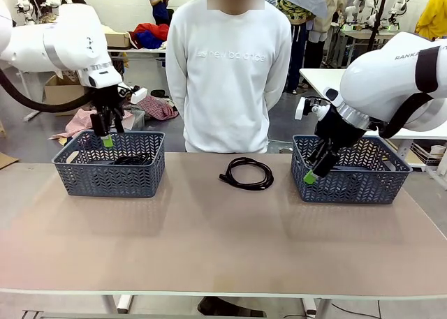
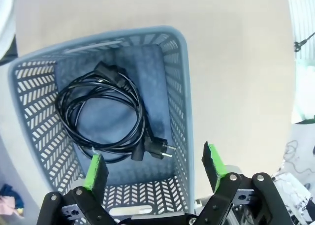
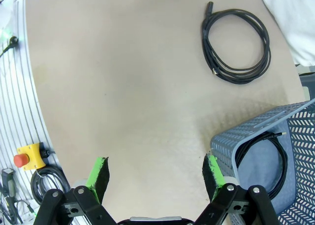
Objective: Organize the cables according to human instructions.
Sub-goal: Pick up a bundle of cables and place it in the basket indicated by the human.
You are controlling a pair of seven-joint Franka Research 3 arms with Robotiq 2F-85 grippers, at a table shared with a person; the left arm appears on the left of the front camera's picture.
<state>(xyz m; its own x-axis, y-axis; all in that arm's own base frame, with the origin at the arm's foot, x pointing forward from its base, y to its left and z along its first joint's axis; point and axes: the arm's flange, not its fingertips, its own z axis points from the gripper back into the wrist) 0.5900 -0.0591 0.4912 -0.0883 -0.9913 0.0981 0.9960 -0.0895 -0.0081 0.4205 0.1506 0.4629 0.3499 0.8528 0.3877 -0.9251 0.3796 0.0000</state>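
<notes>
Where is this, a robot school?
Probably a robot lab or workshop: two white arms work at a table sorting a cable into baskets, and an emergency stop button sits beside it.

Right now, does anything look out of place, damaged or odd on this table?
Only one thing: a coiled cable lies loose on the table between the two baskets, in front of the person. Other cables sit coiled in the left basket and the right basket. Nothing looks damaged, tangled or tipped.
</notes>
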